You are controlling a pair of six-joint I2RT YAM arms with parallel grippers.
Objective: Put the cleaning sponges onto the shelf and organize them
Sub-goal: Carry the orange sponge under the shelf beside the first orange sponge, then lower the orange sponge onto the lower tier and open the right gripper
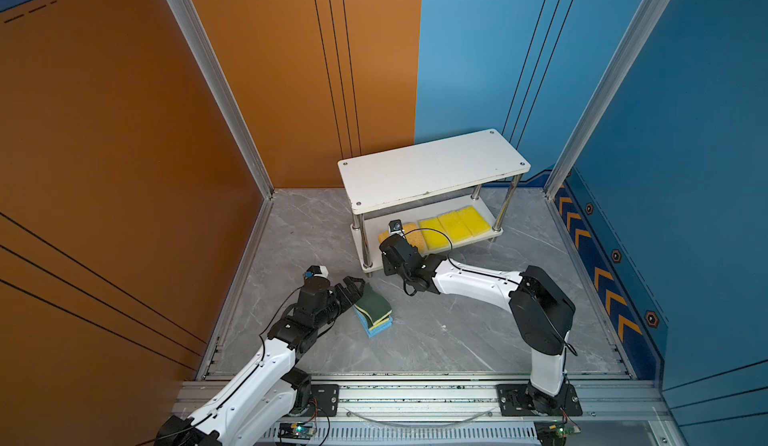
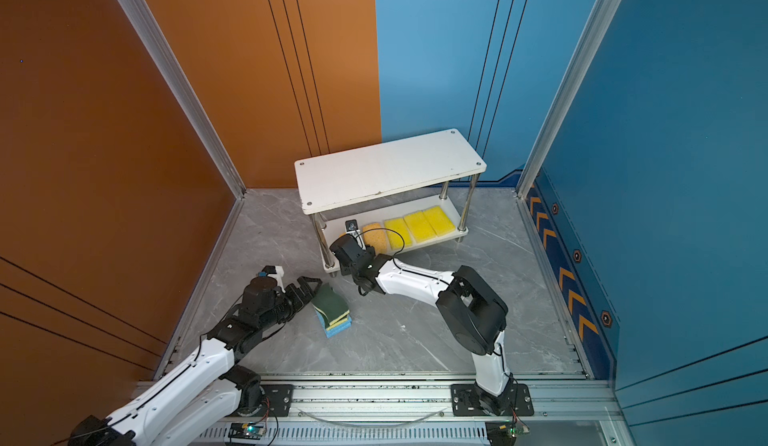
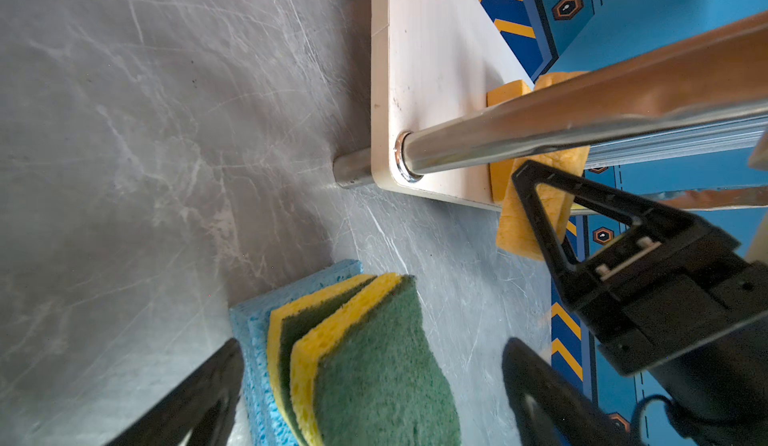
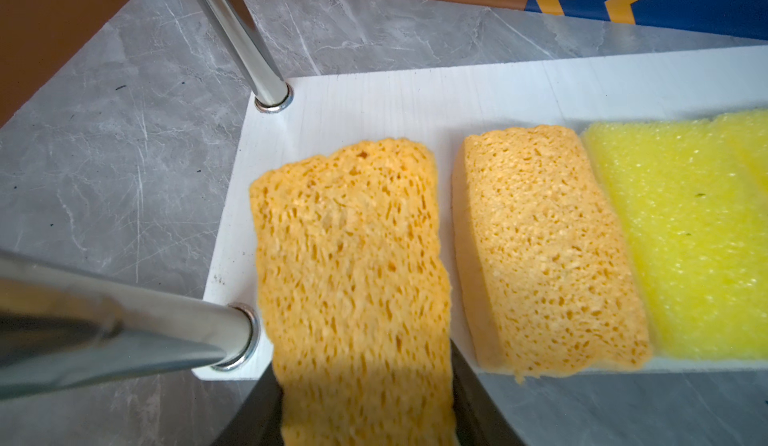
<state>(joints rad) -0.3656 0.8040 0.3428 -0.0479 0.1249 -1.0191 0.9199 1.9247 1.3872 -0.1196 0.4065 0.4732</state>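
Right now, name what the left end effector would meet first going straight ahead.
The green-topped sponge atop the stack, just ahead between the open fingers of the left end effector; contact unclear.

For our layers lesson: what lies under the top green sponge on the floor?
A second green sponge, then blue sponge lowest. Only their edges show; the rest is covered.

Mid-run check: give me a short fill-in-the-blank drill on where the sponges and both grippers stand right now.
1. The right gripper holds an orange sponge over the ____ board of the shelf.
2. ____ bright yellow sponges lie in a row on that board.
3. The left gripper, jaws ____, is at the sponge stack.
4. Its top sponge has a dark ____ face.

Missing words: lower; Three; open; green.
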